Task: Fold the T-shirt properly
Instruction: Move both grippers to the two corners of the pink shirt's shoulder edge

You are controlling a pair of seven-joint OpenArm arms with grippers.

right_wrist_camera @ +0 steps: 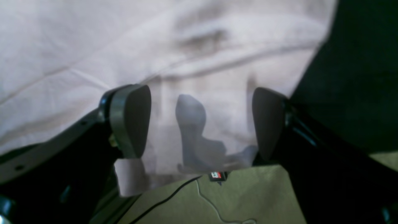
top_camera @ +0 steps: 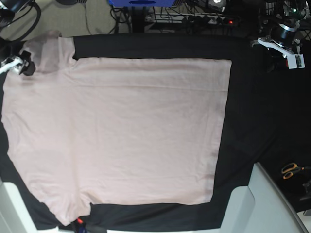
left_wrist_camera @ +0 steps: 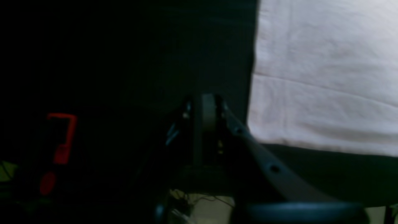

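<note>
T-shirt point(top_camera: 121, 136): pale pink, spread flat on the black cloth point(top_camera: 243, 121) covering the table, hem toward the left gripper, sleeves toward the right.
Handling: I judge it light, soft, floppy; it will sag and crease once lifted.
Grab spots: I'd pinch the sleeve edge or hem corners.
Right gripper point(right_wrist_camera: 199, 121): fingers wide, straddling the sleeve edge, nothing pinched.
Left gripper point(left_wrist_camera: 206, 115): fingers narrow, empty, high above the table, well off to the side of the T-shirt's hem.

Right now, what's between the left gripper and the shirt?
Only bare black cloth. In the base view the left gripper sits off the T-shirt, past its hem, with nothing else in the gap.
</note>
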